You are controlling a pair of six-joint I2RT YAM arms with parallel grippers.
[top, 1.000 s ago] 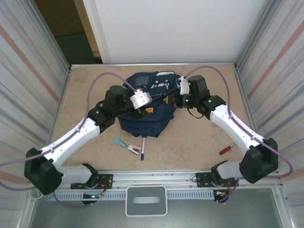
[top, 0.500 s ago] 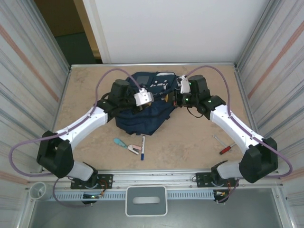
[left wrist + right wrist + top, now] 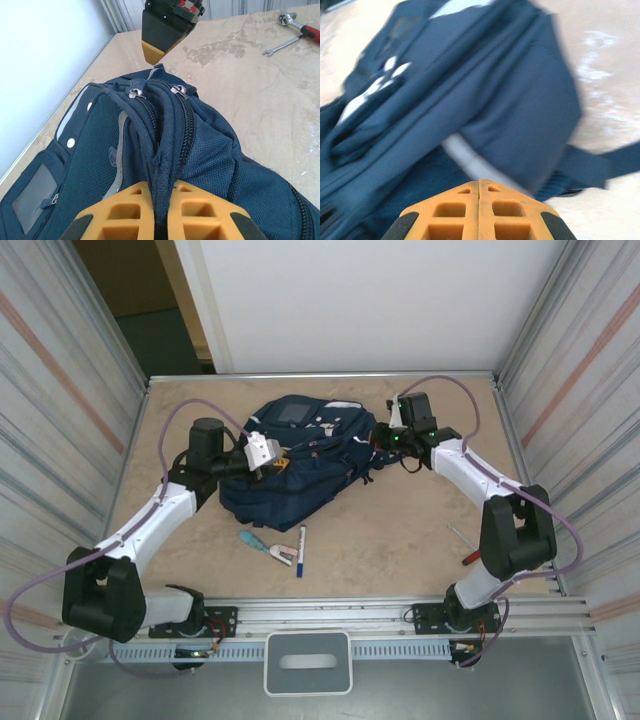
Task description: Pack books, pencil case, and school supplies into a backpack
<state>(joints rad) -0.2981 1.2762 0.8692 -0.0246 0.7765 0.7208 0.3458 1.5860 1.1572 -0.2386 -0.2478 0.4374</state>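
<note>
Top external view: the left arm bends up from the near left corner of the bench (image 3: 420,530). Its left end effector (image 3: 264,454) is pinched tight on a fold of the backpack (image 3: 300,485). In the left wrist view the orange fingers (image 3: 125,210) clamp a dark seam between them. The right arm runs along the right edge and turns inward, with the right end effector (image 3: 381,437) at the backpack's far right end. Its fingers are pressed together with nothing seen between them.

One backpack, navy with white patches and two silver zip pulls (image 3: 135,93), lies slumped mid-bench toward the far edge. One blue-capped marker (image 3: 300,548) and one teal-and-pink item (image 3: 266,546) lie by the near edge. One red-handled ratchet (image 3: 471,551) lies near the right edge.
</note>
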